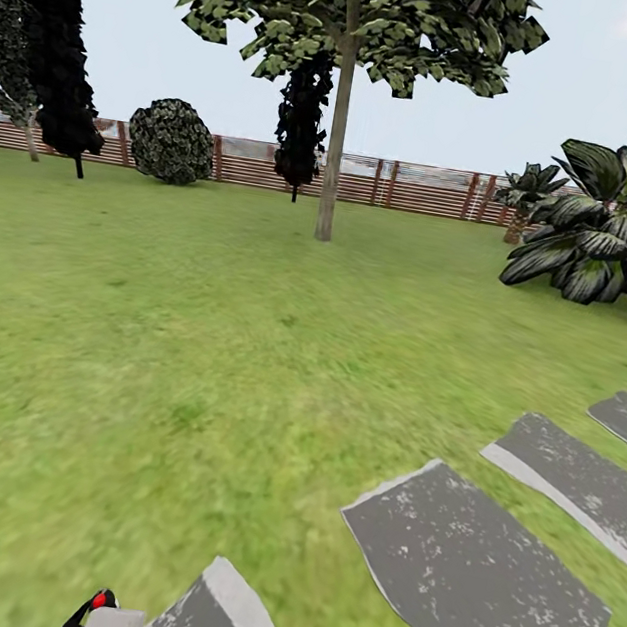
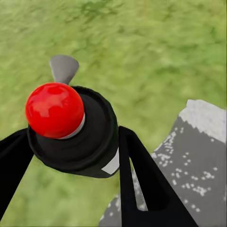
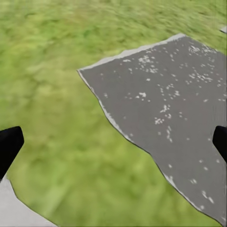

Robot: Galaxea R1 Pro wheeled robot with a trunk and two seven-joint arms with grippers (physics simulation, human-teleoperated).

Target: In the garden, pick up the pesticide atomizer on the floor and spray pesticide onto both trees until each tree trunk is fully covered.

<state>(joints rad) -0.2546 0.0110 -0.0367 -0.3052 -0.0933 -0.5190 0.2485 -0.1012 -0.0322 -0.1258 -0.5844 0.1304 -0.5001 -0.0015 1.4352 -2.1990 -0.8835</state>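
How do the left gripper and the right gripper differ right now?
The left gripper is shut on the pesticide atomizer, its red knob between the fingers; the right gripper is open and holds nothing. The left gripper hangs mostly above grass, the right gripper mostly above a grey stepping stone. Both have black fingers and point down at the ground.

Left gripper (image 2: 71, 156) has its black fingers (image 2: 142, 179) clamped around the atomizer (image 2: 75, 132); right gripper (image 3: 113, 142) is spread wide, nothing between its fingers.
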